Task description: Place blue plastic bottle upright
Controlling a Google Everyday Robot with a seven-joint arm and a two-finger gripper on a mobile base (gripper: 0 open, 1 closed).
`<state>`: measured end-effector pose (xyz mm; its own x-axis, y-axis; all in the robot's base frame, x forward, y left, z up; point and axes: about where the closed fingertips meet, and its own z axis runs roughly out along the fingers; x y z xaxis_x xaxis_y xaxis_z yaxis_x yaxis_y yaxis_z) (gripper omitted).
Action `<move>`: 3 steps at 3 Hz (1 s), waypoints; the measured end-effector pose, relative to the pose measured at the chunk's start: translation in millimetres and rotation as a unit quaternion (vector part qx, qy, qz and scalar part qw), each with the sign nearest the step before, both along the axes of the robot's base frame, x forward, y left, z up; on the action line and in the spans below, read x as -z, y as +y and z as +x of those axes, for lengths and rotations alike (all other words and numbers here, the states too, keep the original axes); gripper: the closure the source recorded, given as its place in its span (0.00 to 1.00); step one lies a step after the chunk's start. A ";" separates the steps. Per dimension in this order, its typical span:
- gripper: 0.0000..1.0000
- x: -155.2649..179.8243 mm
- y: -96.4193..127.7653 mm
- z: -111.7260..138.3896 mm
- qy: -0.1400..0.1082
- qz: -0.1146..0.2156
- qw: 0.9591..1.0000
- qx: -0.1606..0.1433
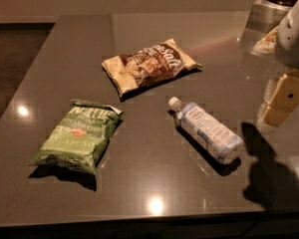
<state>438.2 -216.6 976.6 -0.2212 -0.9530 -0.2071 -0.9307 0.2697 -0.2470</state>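
- The small, clear, pale-blue plastic bottle (207,130) is lying flat just left of the cream gripper (281,102), its long axis diagonal and its white cap pointing away from the gripper.
- The gripper is hovering at the right edge; its state cannot be told.

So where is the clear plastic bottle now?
The pale-blue plastic bottle lies on its side right of centre on the dark table, below the brown chip bag and right of the green chip bag; the tool is at the right edge.

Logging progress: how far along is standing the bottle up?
Nothing done yet: the blue plastic bottle lies on its side on the table. In hand: the gripper hovers to its right, not touching it. Left: grasp it and stand it up.
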 end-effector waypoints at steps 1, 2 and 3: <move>0.00 0.0 0.0 0.0 0.000 0.000 1.000 0.000; 0.00 0.8 3.6 3.0 0.007 0.001 1.000 0.021; 0.00 8.7 19.1 12.0 0.033 -0.010 0.997 0.068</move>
